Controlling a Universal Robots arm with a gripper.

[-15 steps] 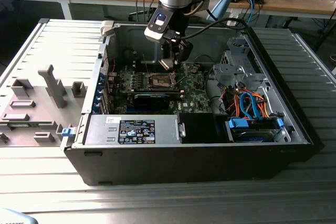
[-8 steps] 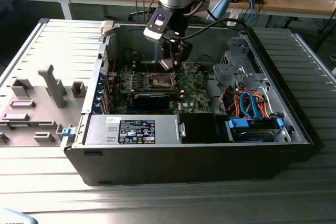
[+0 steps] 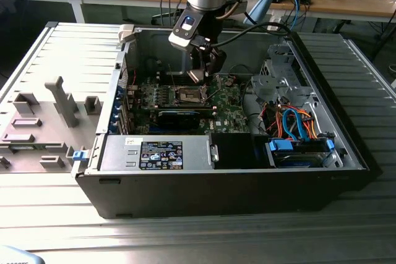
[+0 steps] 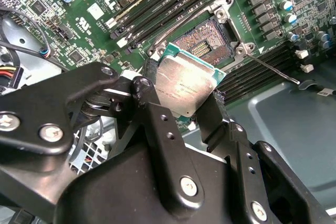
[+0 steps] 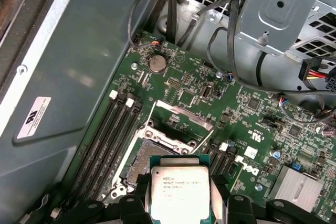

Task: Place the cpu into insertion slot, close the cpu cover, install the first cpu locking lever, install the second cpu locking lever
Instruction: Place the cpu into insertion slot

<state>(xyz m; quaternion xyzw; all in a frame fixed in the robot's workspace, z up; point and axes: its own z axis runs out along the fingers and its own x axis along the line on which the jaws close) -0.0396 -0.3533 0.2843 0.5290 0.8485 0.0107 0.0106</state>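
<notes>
My gripper (image 3: 199, 77) hangs inside the open computer case, just above the motherboard's insertion slot (image 3: 189, 96). It is shut on the cpu (image 4: 181, 90), a flat square chip with a dull silver top, pinched by its edges between the two black fingers (image 4: 144, 87). In both wrist views the cpu (image 5: 179, 190) floats above and slightly to one side of the bare insertion slot (image 5: 157, 156) (image 4: 207, 43). The cpu cover (image 5: 181, 115) stands raised at the slot's right edge. A thin locking lever (image 4: 273, 69) sticks out beside the slot, unlatched.
A black card (image 3: 179, 117) lies just in front of the socket, and memory slots (image 5: 113, 129) run alongside it. The power supply (image 3: 154, 153) and a drive cage with blue and orange cables (image 3: 297, 128) line the case's near side. A grey fixture tray (image 3: 43, 122) sits at the exterior view's left.
</notes>
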